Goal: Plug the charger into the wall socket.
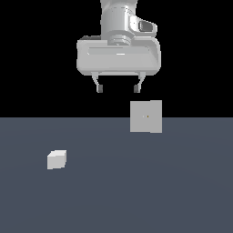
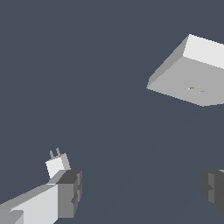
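The charger [image 1: 57, 159] is a small whitish cube lying on the dark floor at the exterior view's left. In the wrist view the charger [image 2: 57, 165] shows two small prongs and sits just beyond one fingertip. The wall socket [image 1: 145, 116] is a light-grey upright square panel with a tiny yellowish dot at its centre, right of middle; it also shows in the wrist view [image 2: 192, 81]. My gripper [image 1: 118, 88] hangs high above the floor, open and empty, up and to the left of the socket. Its fingers [image 2: 70, 192] are spread wide.
The dark grey-blue floor [image 1: 136, 191] spreads across the lower half of the exterior view, with black background behind it.
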